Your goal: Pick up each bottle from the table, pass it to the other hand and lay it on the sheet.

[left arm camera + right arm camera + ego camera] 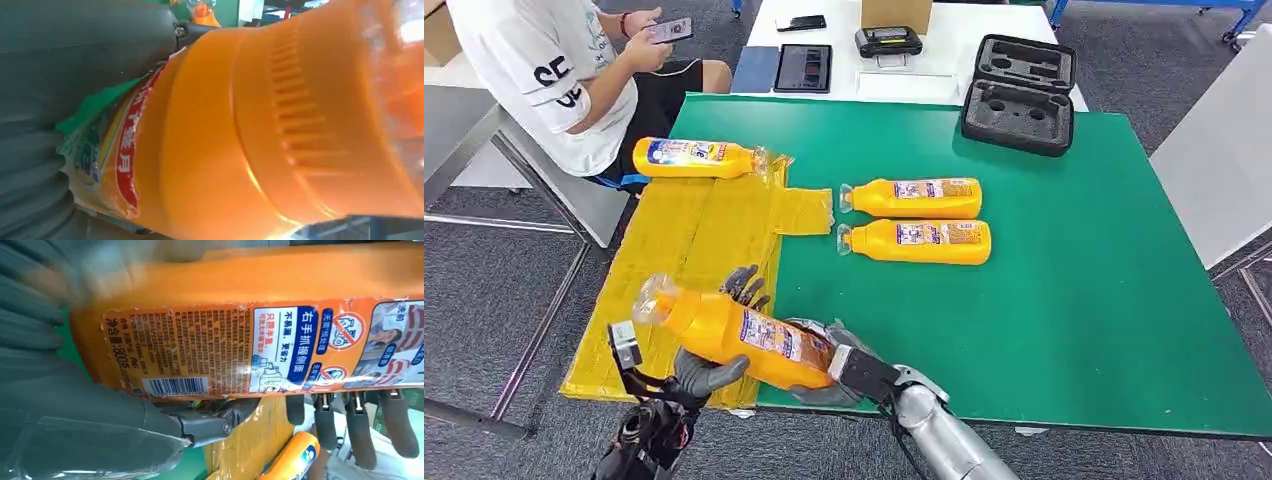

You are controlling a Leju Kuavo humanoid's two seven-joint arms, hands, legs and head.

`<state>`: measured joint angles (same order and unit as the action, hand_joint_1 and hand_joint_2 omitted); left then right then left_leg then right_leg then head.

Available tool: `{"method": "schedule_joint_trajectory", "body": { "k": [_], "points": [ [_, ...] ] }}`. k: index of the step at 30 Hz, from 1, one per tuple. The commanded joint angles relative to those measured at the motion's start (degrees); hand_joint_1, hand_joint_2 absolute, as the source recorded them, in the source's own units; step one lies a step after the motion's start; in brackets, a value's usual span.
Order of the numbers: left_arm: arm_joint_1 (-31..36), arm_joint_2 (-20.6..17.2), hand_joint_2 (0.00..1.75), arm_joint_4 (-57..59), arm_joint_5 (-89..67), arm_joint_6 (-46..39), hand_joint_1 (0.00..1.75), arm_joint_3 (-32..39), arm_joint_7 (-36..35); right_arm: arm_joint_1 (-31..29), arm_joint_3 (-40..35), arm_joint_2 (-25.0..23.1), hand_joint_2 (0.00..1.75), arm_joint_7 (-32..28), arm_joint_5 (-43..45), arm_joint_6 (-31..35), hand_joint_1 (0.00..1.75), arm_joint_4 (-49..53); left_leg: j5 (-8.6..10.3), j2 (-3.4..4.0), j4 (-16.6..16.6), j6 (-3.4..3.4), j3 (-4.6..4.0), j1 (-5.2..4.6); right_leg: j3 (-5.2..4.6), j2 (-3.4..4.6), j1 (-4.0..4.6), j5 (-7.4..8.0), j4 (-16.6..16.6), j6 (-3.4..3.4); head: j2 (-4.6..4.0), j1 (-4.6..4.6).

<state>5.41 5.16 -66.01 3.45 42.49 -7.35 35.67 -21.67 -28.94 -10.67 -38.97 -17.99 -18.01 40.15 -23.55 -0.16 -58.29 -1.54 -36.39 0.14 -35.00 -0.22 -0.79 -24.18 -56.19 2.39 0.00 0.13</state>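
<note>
Both hands grasp the orange bottle [729, 335] above the yellow sheet [694, 250]: left hand [709, 372] near the neck, right hand [824, 360] at the base, long axis pointing away-left.

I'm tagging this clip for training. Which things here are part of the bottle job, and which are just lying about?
Part of the job:
held bottle, gripped by left hand and right hand
two bottles on the table
bottle on the sheet
yellow sheet

Lying about:
black foam case
tablet
seated person
</note>
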Motion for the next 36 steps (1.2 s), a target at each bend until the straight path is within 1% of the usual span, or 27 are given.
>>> {"method": "schedule_joint_trajectory", "body": {
  "k": [1,3,4,5,6,7,8,9,10,11,14,15,17,20,21,23,24,25,26,27,28,29,30,31,32,34,36],
  "points": [
    [2.9,-0.4,1.75,4.7,-0.5,0.2,0.0,-2.3,1.3,-2.3,-3.0,0.2,1.75,1.1,0.3,0.3,1.75,-3.7,-0.05,-0.02,0.0,0.05,0.2,0.01,0.21,-0.02,0.02,-0.06,0.0,-0.07,0.0,0.02],
    [2.8,-0.3,1.75,4.3,-0.1,0.7,0.0,-2.2,1.8,-2.1,-3.3,0.2,1.75,1.2,0.2,0.6,1.73,-4.1,-0.1,-0.02,0.0,0.08,0.33,0.04,0.34,-0.02,0.04,-0.11,0.0,-0.11,0.0,0.0],
    [2.7,-0.1,1.75,4.2,0.7,1.3,0.21,-2.0,2.0,-2.0,-3.4,0.2,1.75,1.0,0.3,0.6,1.75,-4.3,-0.14,-0.03,0.1,0.11,0.46,0.06,0.47,-0.03,0.07,-0.14,0.1,-0.13,0.0,0.0],
    [2.6,-0.2,1.75,4.0,0.6,1.6,1.68,-2.2,2.1,-2.0,-3.5,0.2,1.75,1.0,0.3,0.8,1.75,-4.4,-0.09,-0.02,0.1,0.08,0.3,0.04,0.32,-0.01,0.05,-0.09,0.1,-0.1,0.0,-0.02],
    [2.6,-0.3,1.75,3.8,0.4,1.9,1.75,-2.5,2.2,-2.0,-3.5,0.2,1.75,1.0,0.3,0.9,1.75,-4.4,-0.12,-0.03,0.1,0.09,0.4,0.04,0.41,-0.03,0.05,-0.13,0.1,-0.12,0.0,0.0],
    [2.4,-0.5,1.75,3.4,-0.4,1.6,1.75,-3.0,2.4,-2.0,-3.4,0.1,1.75,1.0,0.5,0.9,1.75,-4.3,-0.19,-0.02,0.0,0.11,0.5,0.06,0.52,-0.01,0.07,-0.19,0.1,-0.14,0.0,0.0],
    [2.3,-0.7,1.75,2.9,-2.3,-0.1,1.75,-3.6,2.5,-1.8,-3.3,0.3,1.75,1.2,0.8,1.1,1.75,-3.9,-0.11,-0.05,0.1,0.08,0.32,0.03,0.33,-0.04,0.04,-0.12,0.1,-0.1,0.0,-0.02],
    [2.2,-1.0,1.75,2.4,-3.2,0.0,1.75,-4.1,3.5,-1.7,-3.4,0.4,1.75,1.3,0.8,1.0,1.75,-3.7,-0.15,-0.04,0.1,0.1,0.42,0.05,0.43,-0.03,0.06,-0.16,0.1,-0.12,0.0,0.0],
    [2.2,-0.9,1.75,2.2,-3.1,0.3,1.75,-4.0,4.1,-1.6,-3.3,0.4,1.75,1.4,0.9,1.0,1.73,-3.7,-0.07,-0.05,0.0,0.06,0.21,0.04,0.23,-0.05,0.05,-0.08,0.1,-0.07,0.0,0.0],
    [2.3,-0.8,1.75,1.9,-3.1,0.5,1.75,-4.0,4.3,-1.6,-3.3,0.4,1.75,1.6,0.9,0.9,1.75,-3.6,-0.06,-0.04,0.0,0.05,0.22,0.02,0.22,-0.04,0.03,-0.08,0.0,-0.07,0.0,-0.02],
    [2.2,-0.8,1.75,1.6,-1.8,1.7,1.75,-3.5,4.3,-1.5,-3.2,0.2,1.75,1.9,0.8,1.1,1.75,-3.8,-0.13,-0.06,0.0,0.08,0.37,0.05,0.38,-0.06,0.06,-0.15,0.0,-0.11,0.0,0.0],
    [2.1,-1.0,1.75,1.3,-1.4,2.0,1.75,-3.3,4.3,-1.5,-3.1,0.1,1.75,2.1,0.8,0.9,1.71,-3.9,-0.17,-0.04,0.0,0.1,0.49,0.06,0.5,-0.03,0.07,-0.17,0.1,-0.13,0.0,0.0],
    [1.3,-1.1,1.75,0.0,-0.6,2.0,1.75,-2.5,4.3,-1.6,-3.1,0.1,1.75,2.2,0.5,0.7,1.75,-4.0,-0.04,-0.02,0.0,0.05,0.16,0.02,0.15,-0.01,0.02,-0.05,0.0,-0.06,0.0,-0.02],
    [0.4,-0.9,1.75,-1.8,-0.2,2.0,1.75,-1.3,4.3,-2.1,-3.2,0.0,1.75,2.2,0.0,0.6,1.73,-4.9,-0.14,0.04,0.0,0.09,0.34,0.06,0.33,0.04,0.07,-0.12,0.0,-0.11,0.0,-0.02],
    [0.4,-0.9,1.75,-1.6,-0.1,2.0,1.75,-1.1,4.3,-2.2,-3.2,0.0,1.75,2.2,0.0,0.6,1.75,-5.0,-0.07,0.03,0.0,0.06,0.21,0.02,0.19,0.03,0.02,-0.07,0.0,-0.07,0.0,0.0],
    [0.4,-0.9,1.75,-1.5,0.2,2.4,1.75,-0.9,4.3,-2.5,-3.2,0.1,1.75,2.1,-0.1,0.5,1.73,-5.6,-0.16,0.05,0.0,0.09,0.4,0.06,0.39,0.05,0.07,-0.13,0.1,-0.12,0.0,-0.02],
    [0.5,-0.9,1.75,-1.4,0.1,2.3,1.75,-0.8,4.3,-2.5,-3.2,0.2,1.75,2.1,-0.1,0.6,1.75,-5.7,-0.12,0.01,0.0,0.08,0.32,0.06,0.33,0.01,0.07,-0.1,0.1,-0.09,0.0,0.0],
    [0.6,-0.9,1.75,-1.2,0.1,2.1,1.75,-0.7,4.3,-2.5,-3.2,0.2,1.75,2.1,-0.1,0.7,1.71,-5.8,-0.04,-0.03,0.0,0.05,0.15,0.02,0.15,-0.03,0.03,-0.05,0.0,-0.06,0.0,-0.02],
    [0.6,-0.9,1.75,-1.2,0.1,2.1,1.75,-0.7,4.3,-2.5,-3.2,0.2,1.75,2.1,-0.1,0.7,1.48,-5.8,-0.05,-0.03,0.0,0.04,0.15,0.03,0.16,-0.03,0.03,-0.05,0.0,-0.06,0.0,0.0],
    [0.8,-0.9,1.75,-0.8,-0.1,1.5,1.75,-0.6,4.3,-2.5,-2.8,0.2,1.75,2.0,-0.1,1.8,0.0,-5.7,-0.09,-0.03,0.0,0.06,0.27,0.04,0.28,-0.04,0.05,-0.1,0.0,-0.09,0.0,0.0],
    [0.7,-1.1,1.75,-1.0,-0.7,0.9,1.75,-0.6,4.3,-2.3,-2.2,0.1,1.75,2.3,0.1,2.8,0.0,-5.2,-0.12,-0.03,0.1,0.08,0.37,0.05,0.38,-0.04,0.06,-0.13,0.1,-0.11,0.0,-0.02],
    [0.8,-1.3,1.75,-0.8,-1.2,0.5,1.75,-0.8,4.3,-2.3,-2.1,0.2,0.0,2.6,0.1,2.8,0.0,-4.8,-0.11,-0.02,0.0,0.07,0.32,0.04,0.33,-0.03,0.05,-0.11,0.0,-0.09,0.0,-0.02],
    [1.0,-1.5,1.75,-0.6,-1.7,0.1,1.75,-0.8,4.3,-2.1,-1.8,0.4,0.0,2.7,0.2,3.3,0.0,-4.0,-0.16,0.0,0.0,0.09,0.43,0.05,0.43,0.0,0.06,-0.15,0.0,-0.11,0.0,0.02],
    [1.2,-1.7,1.75,-0.4,-2.3,-0.5,1.75,-0.8,4.3,-2.0,-1.6,0.7,0.0,2.7,0.2,3.8,0.0,-2.8,-0.02,-0.01,0.0,0.03,0.08,0.01,0.08,-0.02,0.01,-0.02,0.0,-0.04,0.0,-0.04],
    [1.5,-1.9,1.75,0.1,-2.7,-0.9,1.75,-0.8,4.3,-2.0,-1.6,0.9,0.0,2.5,0.2,3.9,0.0,-2.0,-0.11,-0.04,0.0,0.08,0.3,0.05,0.32,-0.04,0.06,-0.11,0.0,-0.1,0.0,0.02],
    [1.6,-2.0,1.75,0.2,-2.7,-0.9,1.75,-0.7,4.3,-2.1,-1.5,1.2,0.0,2.6,0.2,3.6,0.0,-1.7,-0.03,0.0,0.0,0.04,0.11,0.02,0.11,0.0,0.02,-0.03,0.0,-0.06,0.0,0.0],
    [1.8,-2.1,1.75,0.5,-3.1,-1.2,1.75,-0.8,4.3,-2.0,-1.4,1.3,0.0,2.5,0.4,3.6,0.0,-1.1,-0.08,-0.03,0.0,0.07,0.25,0.03,0.25,-0.03,0.04,-0.09,0.0,-0.09,0.0,0.0]
  ]
}}
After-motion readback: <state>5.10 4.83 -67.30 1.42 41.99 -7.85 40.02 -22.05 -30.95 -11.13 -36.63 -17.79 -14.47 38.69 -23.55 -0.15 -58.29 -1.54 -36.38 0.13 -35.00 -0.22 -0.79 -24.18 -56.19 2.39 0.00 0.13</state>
